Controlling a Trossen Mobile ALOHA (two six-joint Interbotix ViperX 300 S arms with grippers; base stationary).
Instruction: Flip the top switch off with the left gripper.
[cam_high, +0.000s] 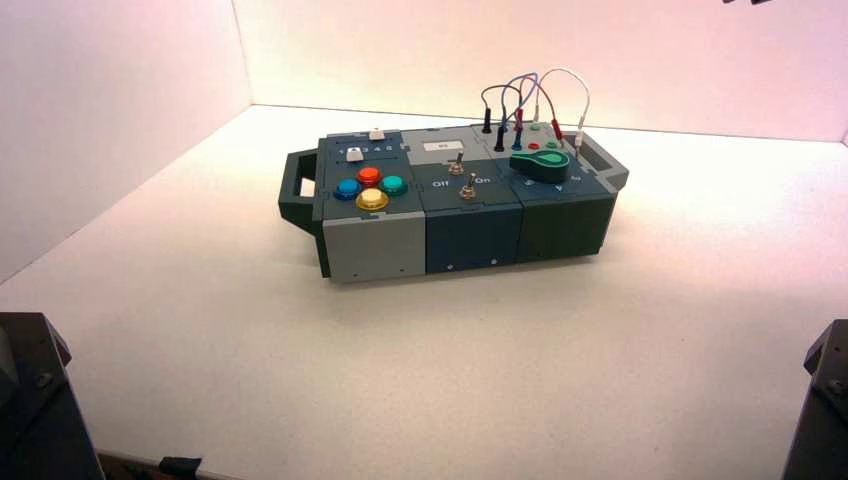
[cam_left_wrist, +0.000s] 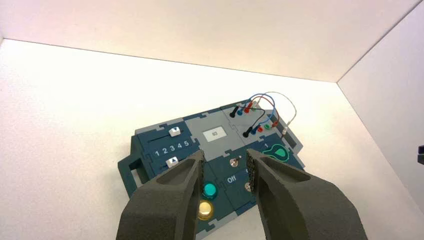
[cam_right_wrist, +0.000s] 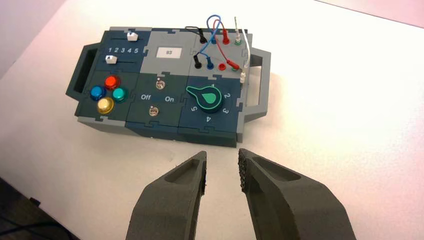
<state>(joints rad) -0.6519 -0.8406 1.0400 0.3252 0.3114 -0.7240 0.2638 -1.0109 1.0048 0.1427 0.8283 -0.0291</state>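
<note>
Bench (cam_high: 450, 350): one, pale, carrying everything below.
Box (cam_high: 375, 245): one, dark blue, green and grey, with a handle at each end; set slightly askew, its long side running across the bench.
Left end effector (cam_left_wrist: 225, 152): black, at the near left of the bench, well apart from the box; fingers slightly parted, nothing between them.
Right end effector (cam_right_wrist: 222, 152): black, at the near right, clear of the box; fingers parted, empty.
Wires (cam_right_wrist: 216, 31): black, blue, red and white, looped over the far right panel.
Knob (cam_right_wrist: 209, 98): green, near right panel.
Buttons (cam_right_wrist: 112, 82): four, red, blue, green and yellow, near left panel.
Sliders (cam_right_wrist: 132, 36): two, white caps, far left panel.
Lower switch (cam_right_wrist: 154, 111): silver, near middle panel, closer to the front edge.
Top switch (cam_left_wrist: 234, 162): silver, same panel, behind its twin and nearer the grey display panel (cam_left_wrist: 206, 131); a slim lever on a round nut, its long axis rising from the panel at a tilt, tip leaning towards the knob side, away from "Off"; untouched
</note>
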